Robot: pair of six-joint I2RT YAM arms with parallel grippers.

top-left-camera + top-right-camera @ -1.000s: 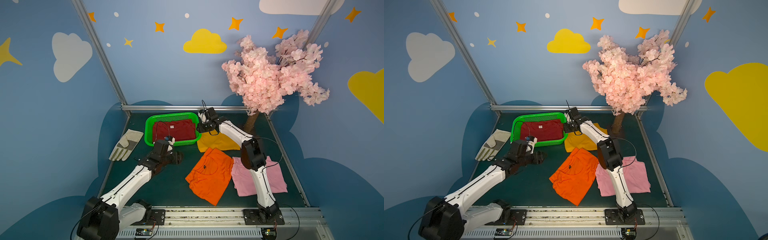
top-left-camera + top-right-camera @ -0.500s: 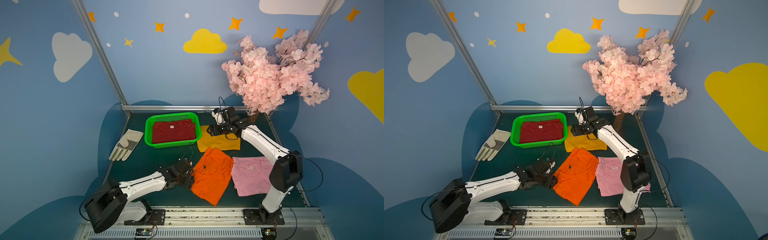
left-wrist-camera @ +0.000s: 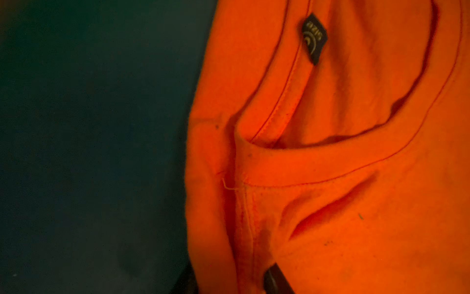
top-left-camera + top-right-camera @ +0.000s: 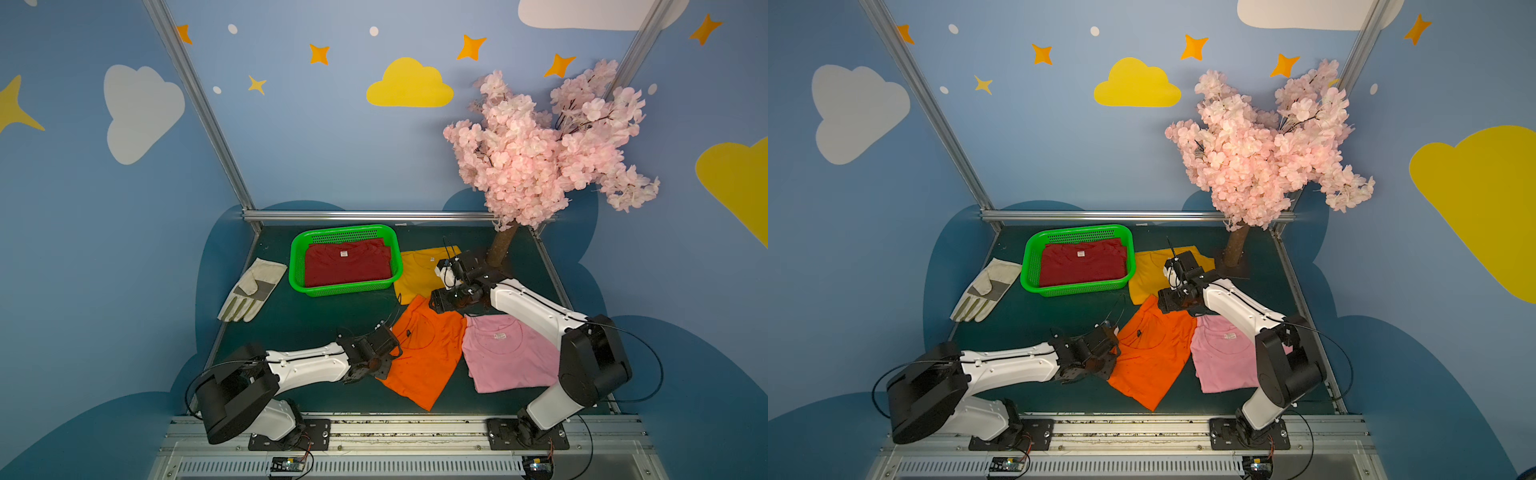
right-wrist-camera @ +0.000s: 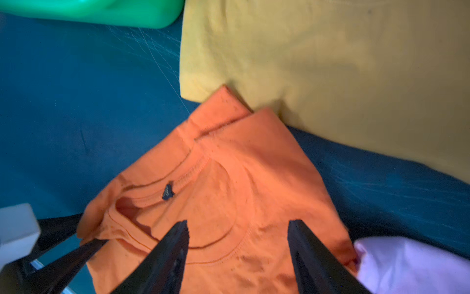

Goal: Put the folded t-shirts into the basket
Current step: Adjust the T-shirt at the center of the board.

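Orange shirt (image 4: 428, 357), lying near the basket (image 4: 351, 289), is becoming the next pick: left gripper (image 4: 390, 355) is closing at its edge, hold impossible to tell, while right gripper (image 5: 239, 224) is arriving with jaws spread.

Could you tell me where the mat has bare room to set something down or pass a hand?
The widest bare mat lies between the glove, the basket, the orange t-shirt and the left arm. A thin strip runs along the front rail. The right is crowded: the yellow t-shirt and pink t-shirt abut the orange one beneath the right pincer.
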